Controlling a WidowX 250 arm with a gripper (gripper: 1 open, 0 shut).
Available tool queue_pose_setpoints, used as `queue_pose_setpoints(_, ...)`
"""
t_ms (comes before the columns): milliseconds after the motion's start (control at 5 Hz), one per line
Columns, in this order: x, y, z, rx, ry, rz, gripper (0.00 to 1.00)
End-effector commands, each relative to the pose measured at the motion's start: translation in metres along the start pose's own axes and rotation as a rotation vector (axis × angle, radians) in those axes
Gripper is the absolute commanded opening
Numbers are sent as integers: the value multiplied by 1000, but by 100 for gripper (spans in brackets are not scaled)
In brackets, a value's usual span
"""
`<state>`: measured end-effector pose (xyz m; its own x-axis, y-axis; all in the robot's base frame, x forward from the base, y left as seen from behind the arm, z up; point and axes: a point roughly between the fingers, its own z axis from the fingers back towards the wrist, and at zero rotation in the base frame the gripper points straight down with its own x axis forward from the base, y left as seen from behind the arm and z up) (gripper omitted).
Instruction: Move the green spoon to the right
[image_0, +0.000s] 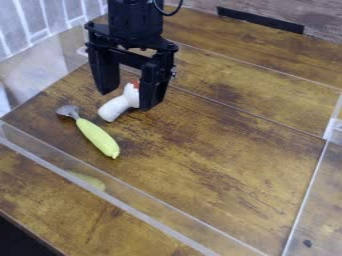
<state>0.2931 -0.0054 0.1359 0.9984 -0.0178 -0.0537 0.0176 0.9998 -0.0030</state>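
The green spoon (91, 131) lies flat on the wooden table (227, 140) at the left. Its thick yellow-green handle points toward the front right and its small grey bowl end sits at the back left. My gripper (128, 88) hangs behind and to the right of it, fingers pointing down and standing wide apart, open, with nothing held between them. A white mushroom-like toy with a red cap (120, 102) lies just below and between the fingertips, apart from the spoon.
A low clear plastic wall (160, 215) runs along the front of the work area, and another along the right side (321, 150). A grey wall with white joints stands at the back left (34, 25). Bare wood stretches to the right of the spoon.
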Motion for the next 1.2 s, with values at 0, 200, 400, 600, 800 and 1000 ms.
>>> queue_pose_setpoints(0,-6,5,-14,1,35,-17,100)
queue_pose_setpoints(200,-8,24,-27,-12,11,140,100)
queue_pose_setpoints(400,-9,49,-30,-18,-24,233,100)
queue_pose_setpoints(600,-8,69,-40,-50,-57,316,100)
queue_pose_setpoints(800,-3,81,-49,-82,-79,363,100)
queue_pose_setpoints(1000,8,87,-52,-112,-110,552,100)
